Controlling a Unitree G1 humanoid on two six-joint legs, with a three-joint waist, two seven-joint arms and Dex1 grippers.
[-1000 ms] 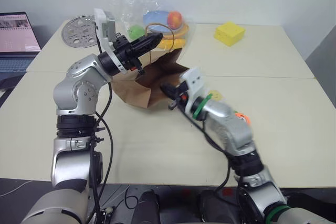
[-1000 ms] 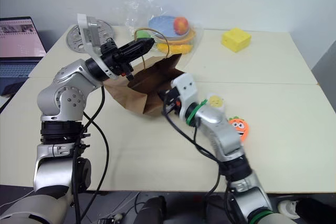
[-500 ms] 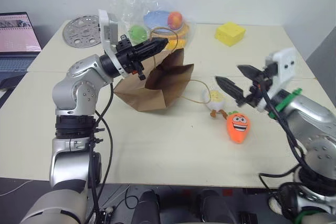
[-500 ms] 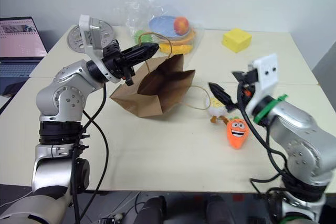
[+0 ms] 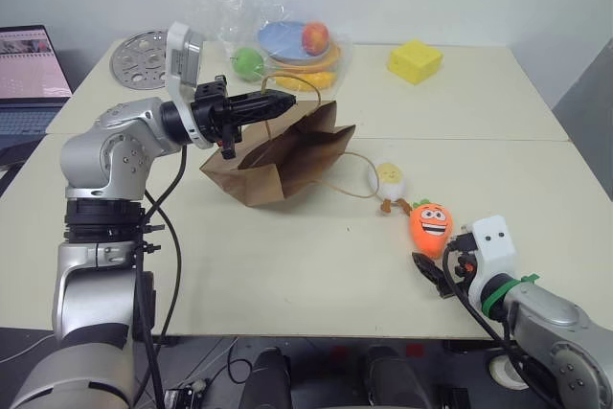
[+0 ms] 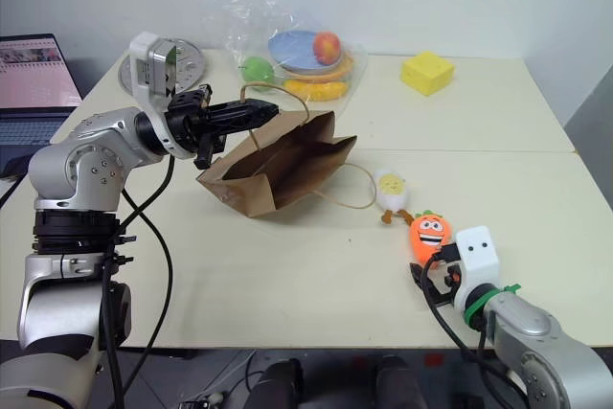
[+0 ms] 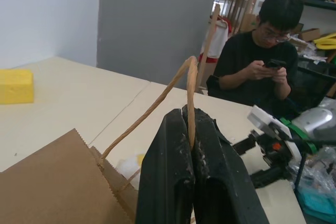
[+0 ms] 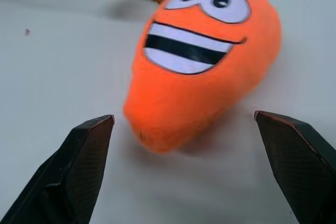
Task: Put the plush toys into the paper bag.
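so the right gripper (image 8: 184, 169) sits wide open just short of the carrot plush (image 8: 202, 59) on the table (image 5: 287, 265), its narrow tip pointing between the fingers, while the left gripper (image 5: 287, 99) pinches the paper bag (image 5: 287, 155) handle.

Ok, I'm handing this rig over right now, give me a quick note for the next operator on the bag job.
Left end effector: shut on one handle of the paper bag, holding the bag's mouth up.
Right end effector: open, low over the table, aimed at the carrot toy, with a finger on either side, not touching it.
Egg toy: on the table between the bag and the carrot, beside the bag's other handle.
Done: the bag is held open.
Left: grasp the carrot, drop it in the bag, then the egg.
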